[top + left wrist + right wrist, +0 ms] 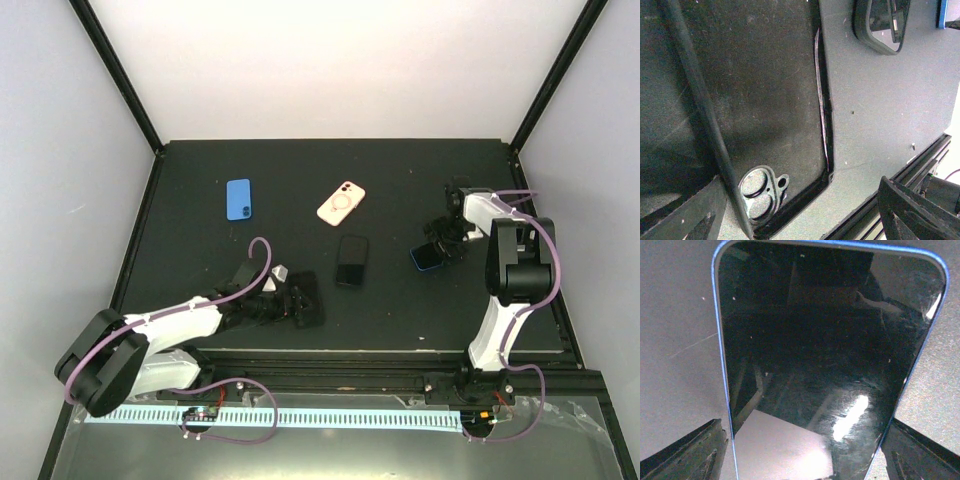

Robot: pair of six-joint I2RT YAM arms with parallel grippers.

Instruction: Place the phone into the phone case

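1. Top view: a matte black surface (450, 180) is boxed in by white walls. The task looks barely begun. The case (341, 204), black with rounded corners and its hollow side facing up, lies empty at 7 o'clock. It is well apart from the phone (431, 259) at 3 o'clock, which sits between the jaws of the right pincer (437, 252). Carrying the phone over and seating it are still to do. A blue slab (238, 199) lies at 10, a pale pink phone at 12 and a black slab (351, 260) at centre. The left pincer (292, 300) is at 7, over the black case (310, 308).
2. Left wrist: the jaws gape wide and grip nothing. The black case lies hollow side up, dull and dusty, with a thin raised rim and round camera cutouts.
3. Right wrist: the phone is glossy black glass with a blue rim and rounded corners. The fingers (690, 455) flank its edges, spread wide; I cannot tell whether they pinch it.
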